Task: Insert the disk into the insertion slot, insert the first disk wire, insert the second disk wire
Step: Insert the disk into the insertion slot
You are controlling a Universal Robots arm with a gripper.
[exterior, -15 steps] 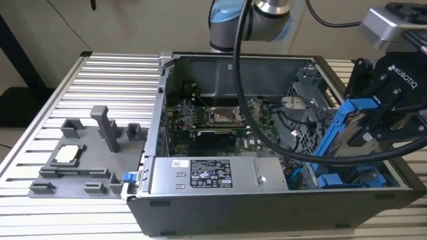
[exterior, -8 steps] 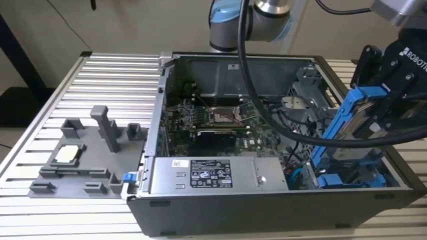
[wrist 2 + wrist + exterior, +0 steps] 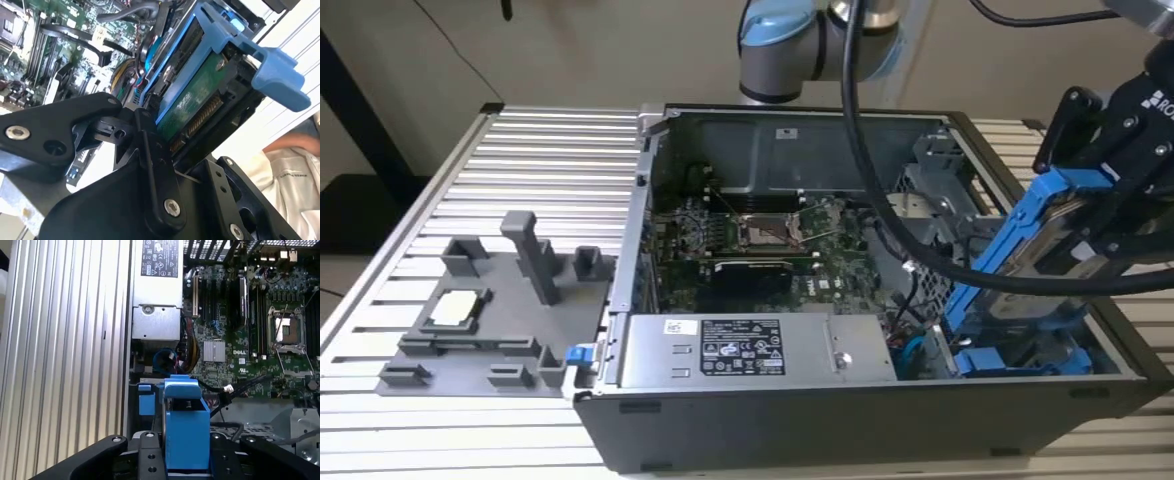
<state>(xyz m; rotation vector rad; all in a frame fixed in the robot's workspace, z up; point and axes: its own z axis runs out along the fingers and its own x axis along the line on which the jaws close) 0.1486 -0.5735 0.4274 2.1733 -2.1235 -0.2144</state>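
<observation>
fingers (image 3: 150, 155) clamped on the disk (image 3: 1034, 235), tilted above the case (image 3: 854, 425) on a ribbed metal table (image 3: 547, 160); beige wall (image 3: 587, 50) behind.

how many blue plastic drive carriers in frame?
2. One, clipped round the silver-grey disk, tilted in the black end effector over the grey metal drive bay; the other blue carrier lies low in that bay. More may be hidden.

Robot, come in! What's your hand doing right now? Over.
Hand shut on the disk. Disk tilted at the insertion slot, not seated. Black cable hangs close by.
</observation>
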